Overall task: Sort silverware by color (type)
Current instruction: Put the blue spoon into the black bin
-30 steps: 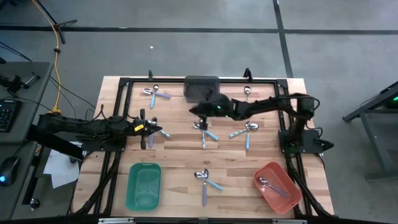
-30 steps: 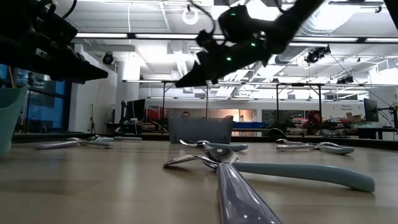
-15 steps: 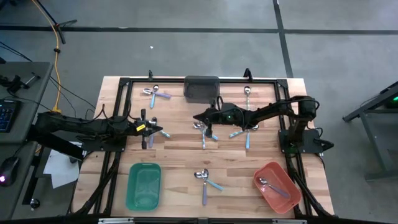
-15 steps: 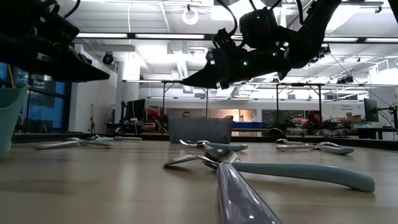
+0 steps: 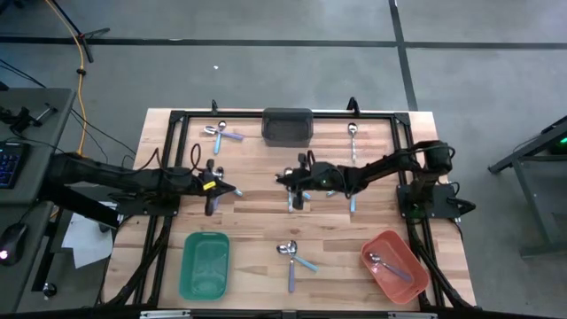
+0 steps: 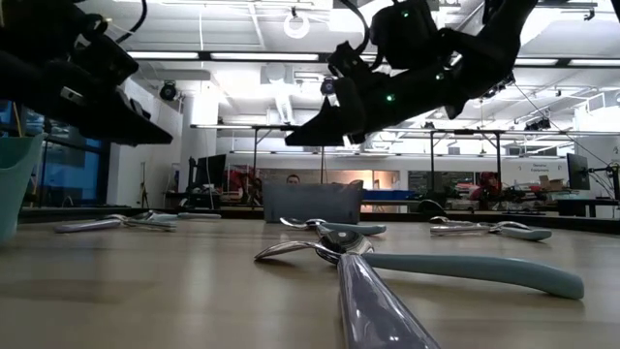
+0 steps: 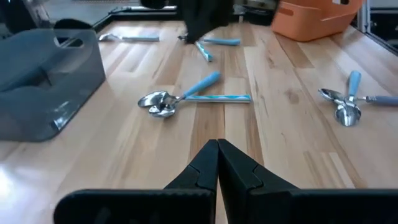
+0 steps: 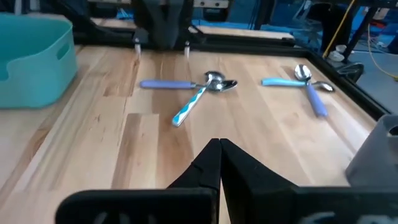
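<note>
Spoons lie flat on the wooden table in small groups. One pair [image 5: 223, 133] is at the far left, a single spoon [image 5: 352, 133] at the far right, one group [image 5: 294, 193] in the middle and another [image 5: 291, 254] near the front. One pair [image 7: 186, 99] lies beneath my left gripper and also shows in the right wrist view [image 8: 193, 88]. My left gripper [image 5: 218, 187] is shut and empty above the table's left half. My right gripper [image 5: 286, 177] is shut and empty above the middle group.
A dark grey bin [image 5: 287, 127] stands at the far edge. A green bin [image 5: 205, 264] is at the near left. A red bin [image 5: 392, 264] at the near right holds a spoon. A black frame [image 5: 177, 120] runs around the work area.
My right gripper has moved from beside the grey bin toward the table's near edge and now hangs over the middle group of spoons. My left gripper has shifted a little toward the table's right. No spoon has moved.
</note>
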`<state>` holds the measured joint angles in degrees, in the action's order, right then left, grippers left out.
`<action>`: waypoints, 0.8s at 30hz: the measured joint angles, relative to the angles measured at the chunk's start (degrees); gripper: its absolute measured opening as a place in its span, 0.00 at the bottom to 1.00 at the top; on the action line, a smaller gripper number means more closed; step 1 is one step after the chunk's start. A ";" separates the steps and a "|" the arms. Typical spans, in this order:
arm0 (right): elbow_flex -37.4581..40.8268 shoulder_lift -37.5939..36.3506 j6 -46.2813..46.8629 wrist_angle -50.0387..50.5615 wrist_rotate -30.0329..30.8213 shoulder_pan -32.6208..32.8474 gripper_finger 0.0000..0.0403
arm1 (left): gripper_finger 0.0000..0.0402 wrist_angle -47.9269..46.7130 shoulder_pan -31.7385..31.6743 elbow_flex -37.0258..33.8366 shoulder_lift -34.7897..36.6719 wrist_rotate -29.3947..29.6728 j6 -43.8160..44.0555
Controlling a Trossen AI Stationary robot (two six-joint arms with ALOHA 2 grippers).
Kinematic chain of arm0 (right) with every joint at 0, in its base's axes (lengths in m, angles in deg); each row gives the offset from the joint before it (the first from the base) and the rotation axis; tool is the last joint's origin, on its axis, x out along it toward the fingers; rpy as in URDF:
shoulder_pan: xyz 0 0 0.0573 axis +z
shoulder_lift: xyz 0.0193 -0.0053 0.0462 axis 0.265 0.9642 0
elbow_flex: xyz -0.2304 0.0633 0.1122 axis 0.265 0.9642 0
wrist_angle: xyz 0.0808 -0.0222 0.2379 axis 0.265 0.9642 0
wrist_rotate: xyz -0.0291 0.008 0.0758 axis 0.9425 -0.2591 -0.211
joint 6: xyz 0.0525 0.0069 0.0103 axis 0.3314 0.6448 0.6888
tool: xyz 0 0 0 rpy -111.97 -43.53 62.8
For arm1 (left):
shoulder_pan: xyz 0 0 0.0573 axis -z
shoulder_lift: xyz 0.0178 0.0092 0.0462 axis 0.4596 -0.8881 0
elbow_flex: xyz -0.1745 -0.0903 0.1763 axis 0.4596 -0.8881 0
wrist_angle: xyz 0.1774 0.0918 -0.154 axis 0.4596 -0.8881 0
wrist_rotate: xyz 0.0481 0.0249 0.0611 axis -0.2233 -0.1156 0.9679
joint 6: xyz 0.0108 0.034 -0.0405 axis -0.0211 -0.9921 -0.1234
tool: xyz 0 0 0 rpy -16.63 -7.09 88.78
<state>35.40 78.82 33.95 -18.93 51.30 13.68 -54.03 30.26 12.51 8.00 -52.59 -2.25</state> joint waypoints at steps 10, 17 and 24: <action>-0.06 0.00 5.57 5.20 5.71 5.89 0.03 | 0.04 2.94 0.21 1.27 -10.78 0.00 5.82; -0.06 0.02 16.89 21.15 14.41 6.35 0.21 | 0.07 12.45 0.20 1.33 -16.84 0.00 5.80; -0.06 0.02 24.06 30.15 15.10 4.73 0.33 | 0.08 18.45 0.20 1.33 -19.71 0.20 6.18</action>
<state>35.35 78.84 58.01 11.22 66.39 18.41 -35.59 30.46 13.84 -11.71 -52.39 3.93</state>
